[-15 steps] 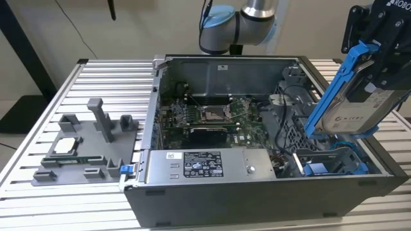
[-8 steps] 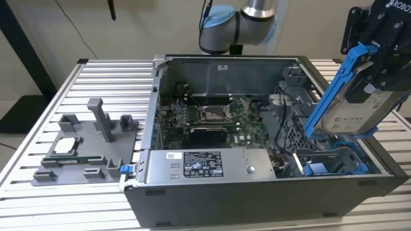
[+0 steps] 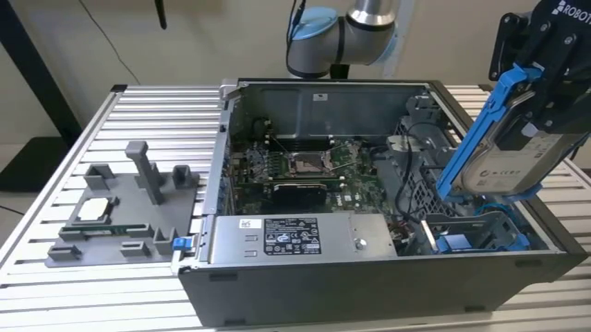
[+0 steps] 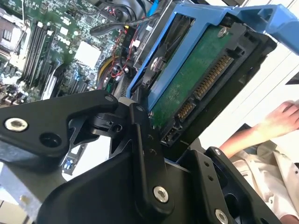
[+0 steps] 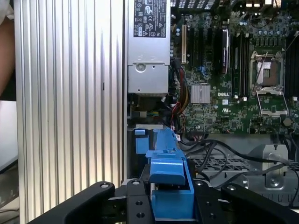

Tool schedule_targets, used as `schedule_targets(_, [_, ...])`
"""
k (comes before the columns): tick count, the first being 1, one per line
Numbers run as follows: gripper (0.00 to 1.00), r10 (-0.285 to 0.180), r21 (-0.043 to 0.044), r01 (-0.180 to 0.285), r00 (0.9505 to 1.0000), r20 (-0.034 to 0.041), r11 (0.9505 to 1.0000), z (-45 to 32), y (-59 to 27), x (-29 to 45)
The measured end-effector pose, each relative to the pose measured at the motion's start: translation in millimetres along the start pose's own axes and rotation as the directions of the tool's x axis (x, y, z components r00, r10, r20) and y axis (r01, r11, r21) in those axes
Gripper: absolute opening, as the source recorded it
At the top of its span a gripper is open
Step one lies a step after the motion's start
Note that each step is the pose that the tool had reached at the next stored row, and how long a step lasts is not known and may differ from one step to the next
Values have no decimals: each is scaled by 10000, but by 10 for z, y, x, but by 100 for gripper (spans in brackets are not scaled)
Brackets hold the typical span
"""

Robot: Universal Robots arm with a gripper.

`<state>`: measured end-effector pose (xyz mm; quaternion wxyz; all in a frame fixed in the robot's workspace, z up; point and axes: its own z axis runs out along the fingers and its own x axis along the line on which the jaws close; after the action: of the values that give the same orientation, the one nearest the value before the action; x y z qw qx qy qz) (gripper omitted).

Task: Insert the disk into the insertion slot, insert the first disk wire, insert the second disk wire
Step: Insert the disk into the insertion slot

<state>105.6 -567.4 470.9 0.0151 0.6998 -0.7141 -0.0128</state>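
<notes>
- The claw (image 3: 547,114) is clamped on the disk (image 3: 508,162). In the first wrist view its black fingers (image 5: 135,203) press the disk's blue frame (image 5: 170,186) from both sides.
- The disk hangs tilted over the computer case (image 3: 369,283), at the case's end on the exterior view's right, with its white label facing outward.
- The disk's lower end is just above the slot (image 3: 461,225), an open bay in the dark cage inside the case. Whether they touch cannot be told.
- A second blue frame (image 3: 475,243) sits low in that same cage.
- In the second wrist view the disk's green circuit board (image 4: 196,79) faces the camera.
- Inside the case, the motherboard (image 3: 305,166) lies in the middle and a silver power supply (image 3: 295,235) runs along the near wall.
- Outside the case, on the exterior view's left, a grey holder tray (image 3: 120,214) rests on the slatted table (image 3: 157,111).
- A person's hand (image 4: 280,119) shows beyond the case.
</notes>
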Motion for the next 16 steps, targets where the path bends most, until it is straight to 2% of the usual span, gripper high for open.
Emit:
schedule_targets(8, [0, 0, 0, 0, 10000, 2, 10000, 11, -1, 0])
schedule_targets(16, [0, 0, 0, 0, 10000, 2, 10000, 67, -3, 0])
